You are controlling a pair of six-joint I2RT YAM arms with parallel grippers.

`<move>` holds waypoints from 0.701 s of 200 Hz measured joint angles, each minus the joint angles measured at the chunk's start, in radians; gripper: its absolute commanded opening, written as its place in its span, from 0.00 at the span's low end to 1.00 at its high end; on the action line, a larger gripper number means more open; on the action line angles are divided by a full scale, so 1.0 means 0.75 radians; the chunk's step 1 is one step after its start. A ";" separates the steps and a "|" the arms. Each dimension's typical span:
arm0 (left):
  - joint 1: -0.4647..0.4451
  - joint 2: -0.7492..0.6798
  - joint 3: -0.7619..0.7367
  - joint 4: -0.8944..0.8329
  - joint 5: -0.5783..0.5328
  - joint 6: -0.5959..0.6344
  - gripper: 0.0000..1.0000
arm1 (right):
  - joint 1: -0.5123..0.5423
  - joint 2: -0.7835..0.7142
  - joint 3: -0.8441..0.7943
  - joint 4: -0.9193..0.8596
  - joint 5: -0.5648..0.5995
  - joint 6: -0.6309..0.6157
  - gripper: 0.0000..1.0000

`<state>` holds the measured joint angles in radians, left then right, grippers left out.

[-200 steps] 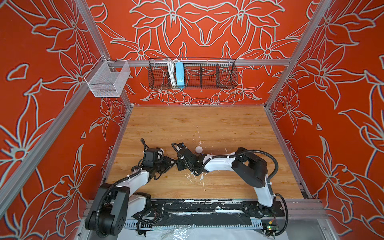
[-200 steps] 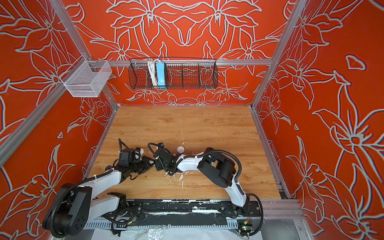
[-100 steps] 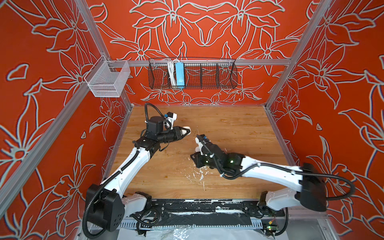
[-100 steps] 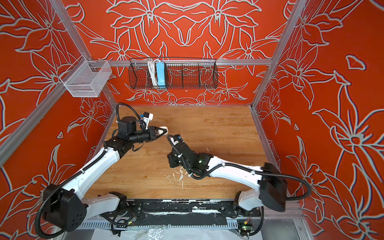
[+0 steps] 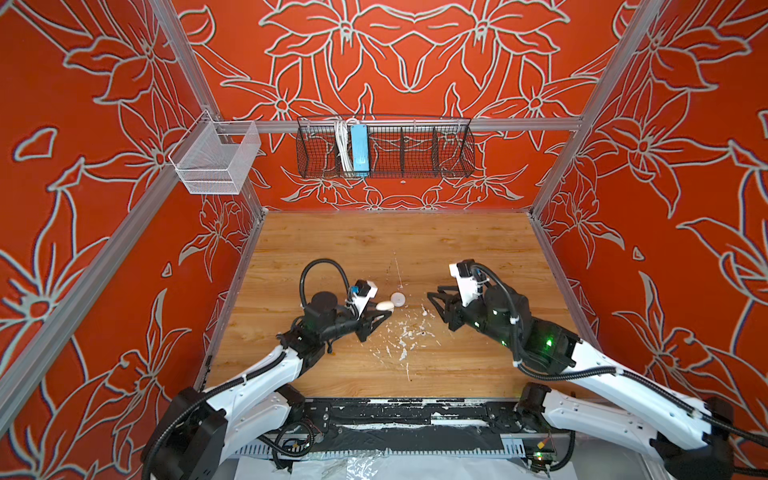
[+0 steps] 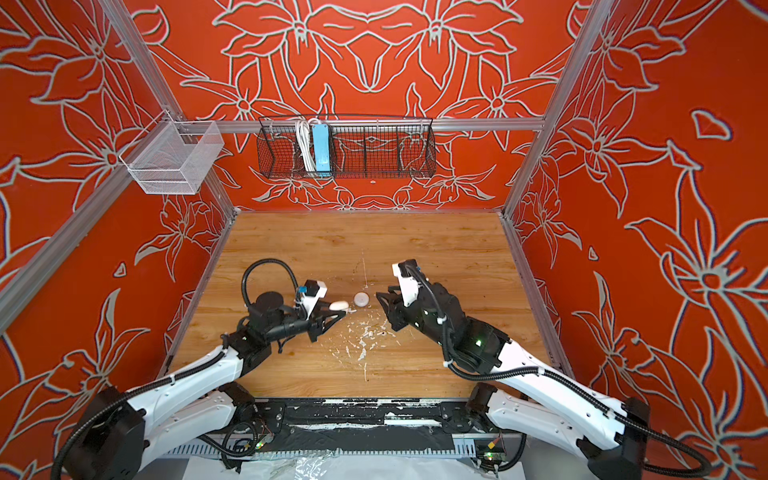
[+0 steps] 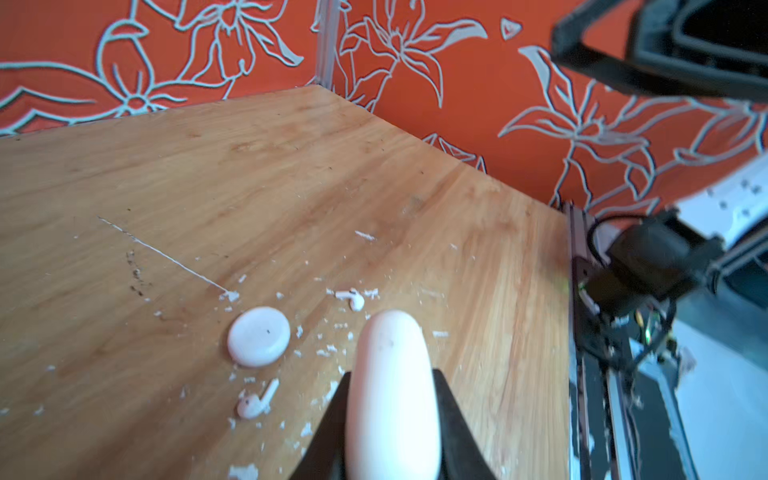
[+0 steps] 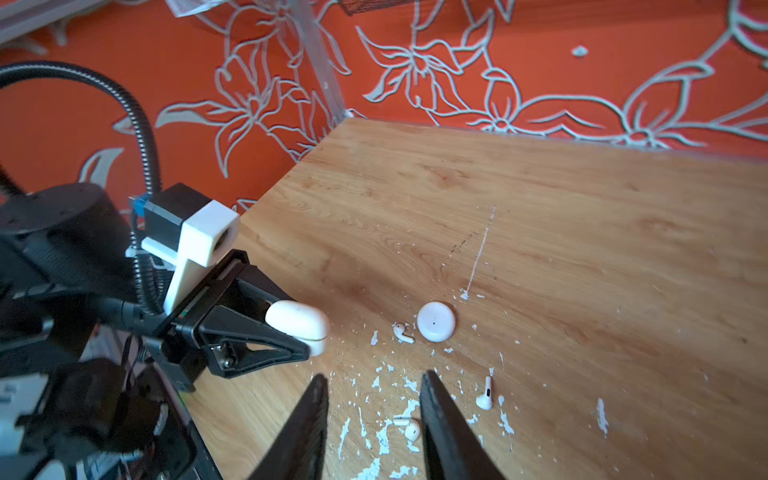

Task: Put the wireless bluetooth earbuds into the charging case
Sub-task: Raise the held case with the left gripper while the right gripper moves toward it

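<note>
White and glossy, the earbuds [image 8: 485, 395] all lie loose on the wooden table [image 8: 582, 249], none of them in the charging case [image 8: 291, 316] yet. One earbud [image 8: 401, 331] sits just beside a round case [image 8: 436, 321], a second lies in the open a little apart, and a third earbud [image 8: 411, 430] rests among the paint flecks [image 8: 374, 338]. The charging case, an oval pod, seems lifted clear of the wood, and the seam along its edge looks shut. The step in hand is probably fetching a first earbud while the pod is held ready. To do it well, the free gripper should pick the earbud lying clear of the flecks, since the flat white chips are easy to mistake for one. It should come straight down and pinch across the bulb rather than the thin stem, because so small and slick a piece is likely to squirt out sideways. The lid would also need opening before anything can go in. The left gripper [image 8: 301, 332] is clamped on the pod's two long sides and touches nothing else. The right gripper [image 8: 374, 374] hangs over the flecks with its jaws partly apart, nothing between them, not touching table or earbud.
</note>
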<state>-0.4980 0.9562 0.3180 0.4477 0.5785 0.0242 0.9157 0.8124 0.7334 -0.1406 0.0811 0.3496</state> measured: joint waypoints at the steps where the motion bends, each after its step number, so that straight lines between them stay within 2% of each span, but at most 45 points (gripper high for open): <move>1: -0.002 -0.007 -0.004 0.001 0.003 0.009 0.00 | 0.000 -0.008 -0.014 0.011 -0.004 -0.005 0.44; 11: -0.012 -0.037 -0.007 0.006 0.027 0.066 0.00 | 0.002 -0.063 -0.100 0.066 -0.028 -0.040 0.63; 20: -0.025 -0.054 0.017 0.013 0.053 0.116 0.00 | 0.001 -0.105 -0.156 0.095 -0.057 -0.055 0.69; 57: -0.073 -0.068 0.069 0.074 0.167 0.250 0.00 | 0.001 -0.196 -0.286 0.269 -0.224 -0.140 0.70; 91: -0.085 -0.030 0.070 0.080 0.251 0.299 0.00 | 0.001 -0.158 -0.303 0.368 -0.342 -0.169 0.68; 140: -0.150 0.006 0.130 0.030 0.333 0.342 0.00 | 0.001 -0.083 -0.298 0.384 -0.477 -0.185 0.65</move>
<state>-0.6106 0.9607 0.4156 0.4702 0.8280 0.2810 0.9165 0.7502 0.5098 0.1471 -0.2764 0.2111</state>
